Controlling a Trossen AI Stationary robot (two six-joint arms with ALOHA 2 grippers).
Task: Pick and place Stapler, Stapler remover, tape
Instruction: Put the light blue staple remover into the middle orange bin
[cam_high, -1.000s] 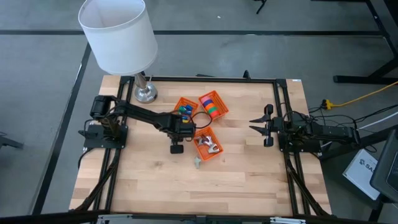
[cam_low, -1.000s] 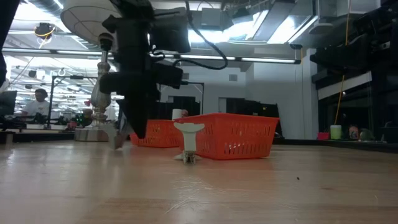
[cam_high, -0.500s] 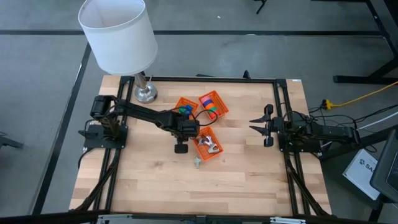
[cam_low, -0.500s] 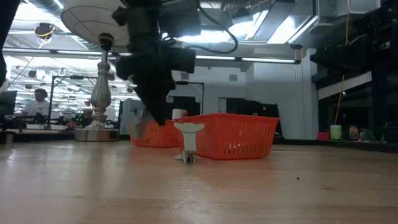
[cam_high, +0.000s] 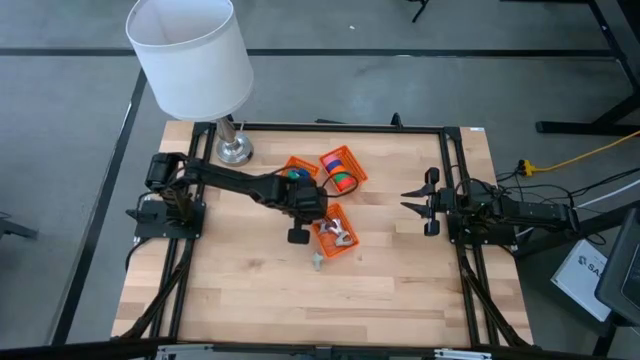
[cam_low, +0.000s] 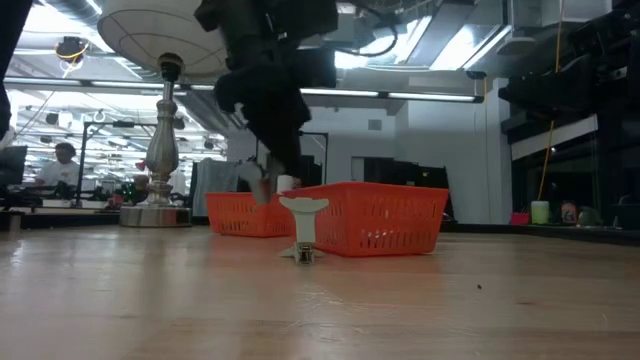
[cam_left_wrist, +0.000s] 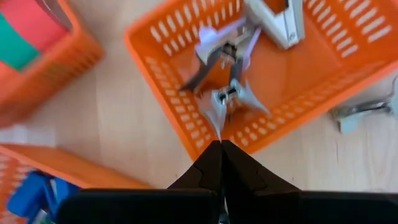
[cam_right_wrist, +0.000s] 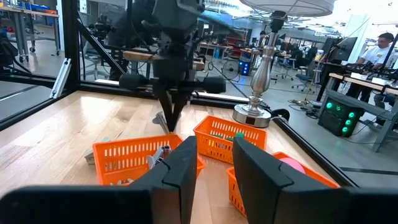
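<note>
My left gripper (cam_left_wrist: 220, 149) is shut, slanting down above the left corner of the near orange basket (cam_high: 334, 232). A silver stapler remover (cam_left_wrist: 227, 99) hangs at its fingertips, seen as a small grey piece (cam_low: 255, 178) in the low view. In that basket lie a white stapler (cam_left_wrist: 277, 22) and a lilac remover (cam_left_wrist: 224, 50). The tape rolls (cam_high: 342, 170), red, pink, orange and green, sit in the far right basket. My right gripper (cam_right_wrist: 214, 162) waits open and level at the table's right side (cam_high: 415, 200), with nothing between its fingers. My left gripper pinches the stapler remover by its lower pointed end (cam_left_wrist: 216, 127), only at the fingers' free ends. The fingers slant down from the table's left side. The remover hangs clear of the table over the basket's corner, its claws spread away from the fingers.
A third orange basket (cam_high: 298, 172) with blue and green pieces stands at the far left of the group. A small white and grey piece (cam_high: 318, 260) stands on the wood just near of the baskets. A lamp (cam_high: 190, 55) rises at the far left corner.
My left gripper has risen and moved toward the table's right edge, from beside the baskets to above the near basket's corner. It has rolled a little and stayed shut. The grey remover has travelled with it, lifted clear of the table.
</note>
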